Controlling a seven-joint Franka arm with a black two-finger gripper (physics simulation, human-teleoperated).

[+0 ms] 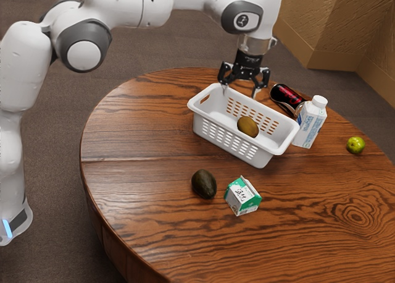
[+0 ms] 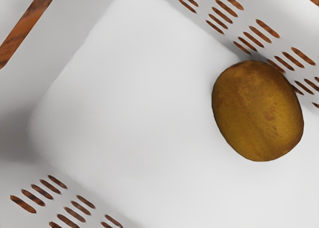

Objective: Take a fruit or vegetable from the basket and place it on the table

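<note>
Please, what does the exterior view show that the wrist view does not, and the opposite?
Exterior view: the arm, its open gripper, a dark avocado, a green and white carton, a white capped bottle, a dark container, a green fruit.
Wrist view: reddish marks on the brown fruit.
Both: that fruit in the white basket, and the wooden table.

Arm (image 1: 126, 8): white, rounded shells. Gripper (image 1: 239, 92): black, two-fingered, jointed. Above gripper: silvery collar (image 1: 253, 45), grey cap (image 1: 233, 20) with emblem. Well apart from gripper: white disc (image 1: 83, 55), grey-ringed; base (image 1: 20, 224), blue-striped.
</note>
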